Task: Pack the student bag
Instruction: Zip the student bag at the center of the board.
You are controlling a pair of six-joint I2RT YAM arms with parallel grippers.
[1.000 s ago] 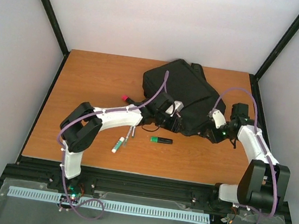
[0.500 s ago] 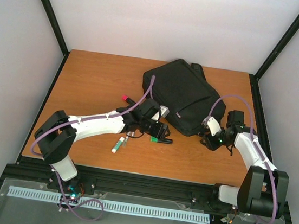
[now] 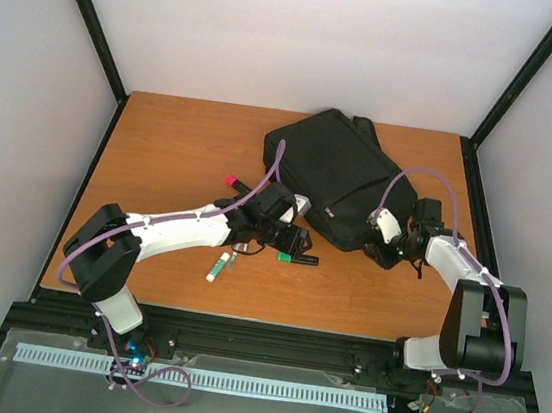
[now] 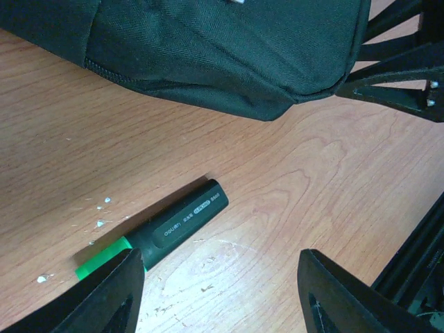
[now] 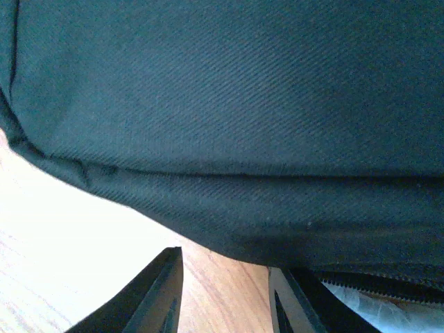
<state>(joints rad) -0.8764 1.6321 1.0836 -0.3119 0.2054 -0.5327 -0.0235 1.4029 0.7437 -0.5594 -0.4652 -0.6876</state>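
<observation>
On the wooden table [image 3: 162, 152], a red-capped pen [image 3: 230, 179] lay at the left. Nearer the front edge was a white stick with a green middle [image 3: 214, 267]. The left gripper [image 3: 294, 244] hung low over a green highlighter [image 3: 298, 259], just beside the bag's near edge. In the left wrist view its jaws stood wide apart and held nothing. The highlighter [image 4: 166, 232] lay flat on the wood ahead of them, with its green cap close to the left finger [image 4: 104, 298]. The student bag [image 3: 335, 179] lay flat at the back middle of the table, its near corner toward the arms. The right gripper [image 3: 379, 251] sat at that corner on the right. In the right wrist view its jaws were parted by a modest gap with bare wood between them, and the black fabric of the bag [image 5: 222, 104] was just beyond the fingertips [image 5: 156, 291].
</observation>
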